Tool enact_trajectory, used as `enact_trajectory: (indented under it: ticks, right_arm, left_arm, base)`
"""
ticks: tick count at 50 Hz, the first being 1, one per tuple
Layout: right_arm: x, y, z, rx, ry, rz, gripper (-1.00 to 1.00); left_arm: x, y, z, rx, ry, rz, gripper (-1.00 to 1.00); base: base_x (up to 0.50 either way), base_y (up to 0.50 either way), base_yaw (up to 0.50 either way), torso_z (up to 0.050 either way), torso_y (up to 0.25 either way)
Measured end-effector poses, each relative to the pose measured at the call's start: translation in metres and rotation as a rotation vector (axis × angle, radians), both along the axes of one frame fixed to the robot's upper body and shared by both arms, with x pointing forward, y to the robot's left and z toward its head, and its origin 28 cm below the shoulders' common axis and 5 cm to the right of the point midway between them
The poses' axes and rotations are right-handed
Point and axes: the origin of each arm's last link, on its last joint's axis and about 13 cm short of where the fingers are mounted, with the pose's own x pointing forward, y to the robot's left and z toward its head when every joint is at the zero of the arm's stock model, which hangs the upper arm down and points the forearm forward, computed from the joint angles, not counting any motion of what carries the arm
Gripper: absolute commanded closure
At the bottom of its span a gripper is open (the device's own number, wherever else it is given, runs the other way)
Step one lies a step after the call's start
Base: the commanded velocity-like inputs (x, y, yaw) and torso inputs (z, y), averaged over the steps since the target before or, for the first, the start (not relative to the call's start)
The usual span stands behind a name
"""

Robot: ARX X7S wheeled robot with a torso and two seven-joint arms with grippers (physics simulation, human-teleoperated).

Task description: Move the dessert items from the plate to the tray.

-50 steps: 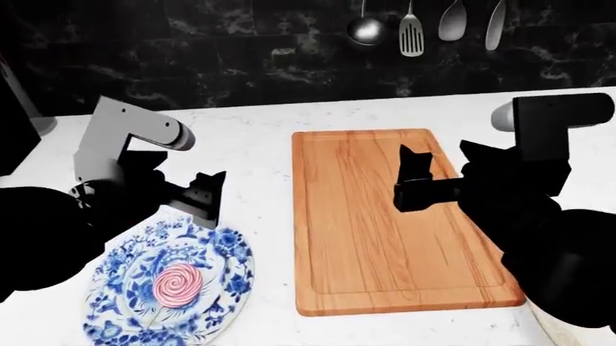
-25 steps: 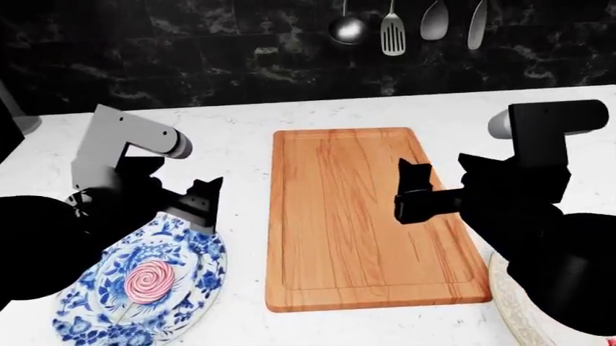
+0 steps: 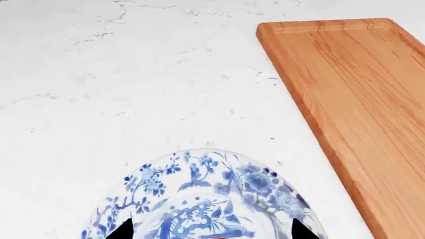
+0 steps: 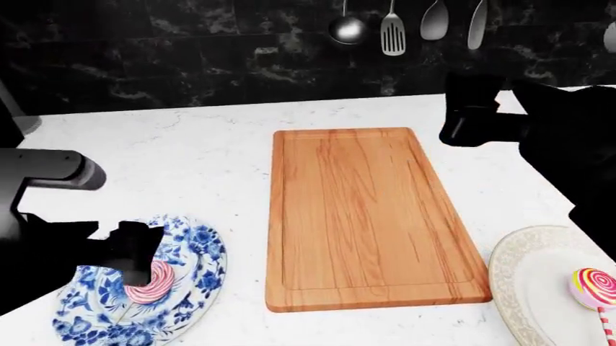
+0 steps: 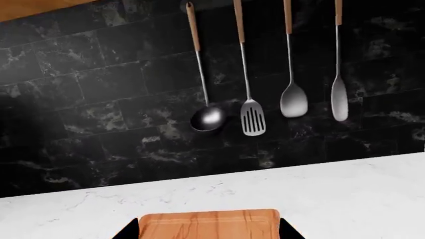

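Note:
The wooden tray lies in the middle of the white counter. A pink-and-white lollipop lies on the blue-and-white plate at the near left. My left gripper hovers just over it, open and empty, partly hiding it. In the left wrist view the gripper is open over that plate, with the tray beside it. A pink, yellow and red lollipop lies on a cream plate at the near right. My right gripper is open, raised near the tray's far right corner; in its wrist view it faces the tray's far end.
A ladle, slotted turner and two spoons hang on the black tiled wall behind the counter. Bare white counter lies between the blue plate and the tray. The cream plate sits close to the tray's near right corner.
My left gripper has drawn back and down over the blue plate and its lollipop. My right arm has lifted away to the far right, uncovering the cream plate and second lollipop.

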Motion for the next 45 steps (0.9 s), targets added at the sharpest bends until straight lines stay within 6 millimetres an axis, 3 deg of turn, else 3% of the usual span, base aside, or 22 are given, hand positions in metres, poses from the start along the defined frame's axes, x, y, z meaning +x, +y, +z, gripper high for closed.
enact_trajectory:
  ticks: [6,12,33,45]
  right_arm:
    - [0.014,0.000,-0.001,0.051,-0.050,0.001,-1.00]
    - [0.027,0.000,-0.008,0.083,-0.064,0.005,-1.00]
    - [0.039,-0.002,-0.029,0.113,-0.032,-0.008,-1.00]
    - [0.041,-0.001,-0.033,0.117,-0.020,-0.005,-1.00]
  left_arm:
    - [-0.014,0.006,-0.001,-0.032,0.125,0.030,-1.00]
    - [-0.016,0.010,0.002,-0.043,0.196,0.057,-1.00]
    - [0.023,0.004,-0.006,0.028,0.233,0.022,-1.00]
    - [0.032,-0.007,-0.009,0.054,0.243,-0.054,-1.00]
  base:
    - [0.00,0.00,0.00,0.000,0.000]
    - [0.00,0.00,0.00,0.000,0.000]
    - [0.00,0.00,0.00,0.000,0.000]
    - [0.00,0.00,0.00,0.000,0.000]
